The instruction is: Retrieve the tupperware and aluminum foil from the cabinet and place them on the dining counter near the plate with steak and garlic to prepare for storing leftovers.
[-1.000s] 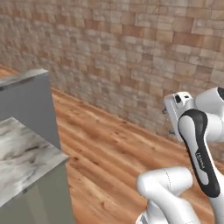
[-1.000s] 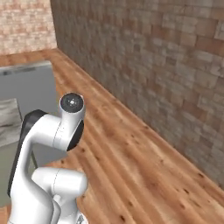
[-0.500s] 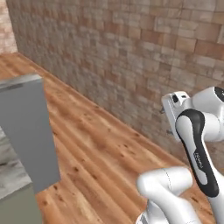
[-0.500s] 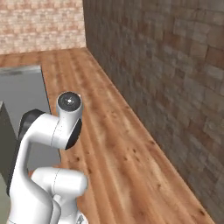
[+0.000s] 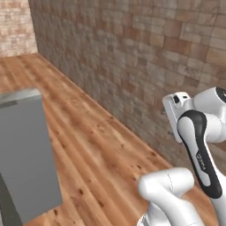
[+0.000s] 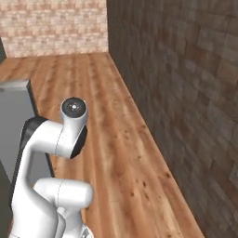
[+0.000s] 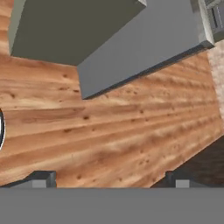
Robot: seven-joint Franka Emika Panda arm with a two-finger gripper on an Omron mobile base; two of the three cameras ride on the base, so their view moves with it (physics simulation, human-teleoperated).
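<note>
Right, your gripper [image 7: 111, 178] hangs over bare wood floor [image 7: 113, 135] with jaws wide apart and nothing between them, the grey base [image 7: 144, 48] up at twelve o'clock; tupperware, foil and cabinet aren't anywhere to be seen, so you're presumably mid-drive.

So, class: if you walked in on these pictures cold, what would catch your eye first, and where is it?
First the rough brick wall, running from the far left to the near right of the left base view, with the warm wooden floor stretching beside it. Next the white arm folded at the lower left of the right base view. In the hand view the pincer stands open and empty over the floor, below a plain grey block.
</note>
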